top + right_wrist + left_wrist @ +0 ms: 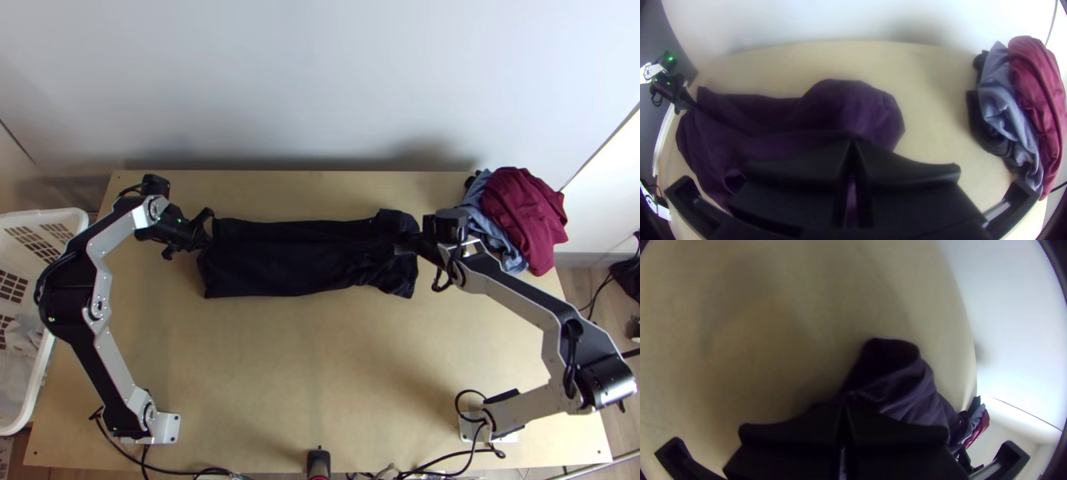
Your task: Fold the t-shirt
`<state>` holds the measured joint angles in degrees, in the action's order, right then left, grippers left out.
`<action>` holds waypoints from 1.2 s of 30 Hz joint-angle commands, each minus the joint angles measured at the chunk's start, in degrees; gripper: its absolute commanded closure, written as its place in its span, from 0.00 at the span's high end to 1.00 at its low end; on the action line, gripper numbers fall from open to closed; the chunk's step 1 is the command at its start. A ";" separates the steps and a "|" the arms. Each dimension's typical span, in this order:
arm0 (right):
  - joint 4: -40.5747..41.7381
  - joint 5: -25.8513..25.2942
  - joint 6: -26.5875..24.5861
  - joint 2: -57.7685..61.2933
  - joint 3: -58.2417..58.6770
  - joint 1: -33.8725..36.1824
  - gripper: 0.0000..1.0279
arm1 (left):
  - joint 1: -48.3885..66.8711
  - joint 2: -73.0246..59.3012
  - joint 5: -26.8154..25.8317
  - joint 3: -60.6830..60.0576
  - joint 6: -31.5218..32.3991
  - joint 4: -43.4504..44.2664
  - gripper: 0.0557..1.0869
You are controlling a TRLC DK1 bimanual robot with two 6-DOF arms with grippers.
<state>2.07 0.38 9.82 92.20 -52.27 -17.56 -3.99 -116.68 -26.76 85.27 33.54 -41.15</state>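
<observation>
At 6 o'clock on the desk (320,384), near edge, stands a small dark device (318,464); the arms' bases stand at 8 and 4. Between them and the shirt (300,268), a broad stretch of the desk is bare.

The shirt is very dark and lies toward 12 o'clock as a long, narrow folded strip, stretched between 9 and 3. A long crease runs along it; its 3 o'clock end is puffed and rumpled, its other end flatter.

The left gripper (206,238), at 10 o'clock, has its fingers together on the shirt's end. The right gripper (400,246), between 1 and 2, pinches the rumpled end between its fingers.

Past 9 o'clock, beside the desk, is a white basket (78,216). At 2 o'clock, maroon cloth (524,212) is heaped with blue cloth (484,216) near the edge. Beyond the shirt, a slim bare strip reaches the far edge, with the wall (320,80) behind.
</observation>
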 commanded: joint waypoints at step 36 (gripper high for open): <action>-6.20 -3.55 3.80 -15.83 -0.29 -5.47 0.96 | -2.08 9.28 -1.19 -4.59 -10.78 -10.80 0.88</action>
<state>-1.30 -3.20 13.34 80.07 -51.11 -22.13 -3.95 -108.14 -27.83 84.23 24.34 -52.77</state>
